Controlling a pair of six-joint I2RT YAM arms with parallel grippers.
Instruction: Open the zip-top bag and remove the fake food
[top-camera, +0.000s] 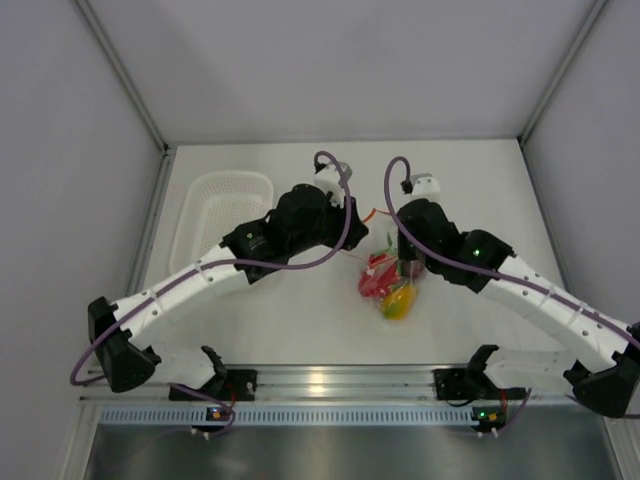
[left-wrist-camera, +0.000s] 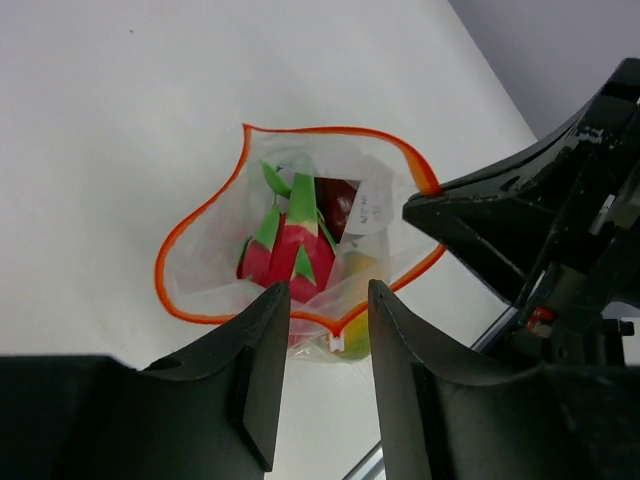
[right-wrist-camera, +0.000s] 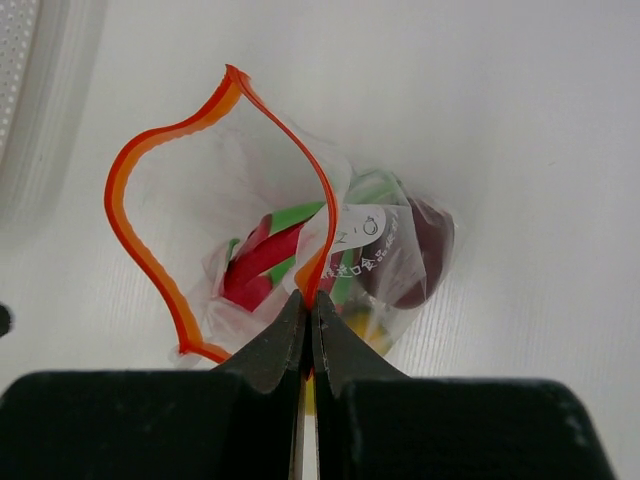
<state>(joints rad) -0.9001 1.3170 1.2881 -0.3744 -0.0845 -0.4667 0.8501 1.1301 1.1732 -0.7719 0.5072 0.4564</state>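
White surface (top-camera: 300, 320) under grey walls, zip-top bag (right-wrist-camera: 385, 250) at its middle between the two arms, mouth gaping. Right tool (right-wrist-camera: 308, 320) pinched shut on one lip of the orange zip strip (right-wrist-camera: 120, 210), seemingly to keep that mouth propped wide; left tool (left-wrist-camera: 325, 300) poised over the opposite lip, fingers (left-wrist-camera: 260, 340) apart, gripping nothing. Fake food (left-wrist-camera: 290, 260) all inside, red leafy piece uppermost.

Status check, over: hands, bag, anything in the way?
Right hand shut on zip-top bag rim. Left hand open at its mouth. Bag open, fake food inside. Basket off to left, not blocking.
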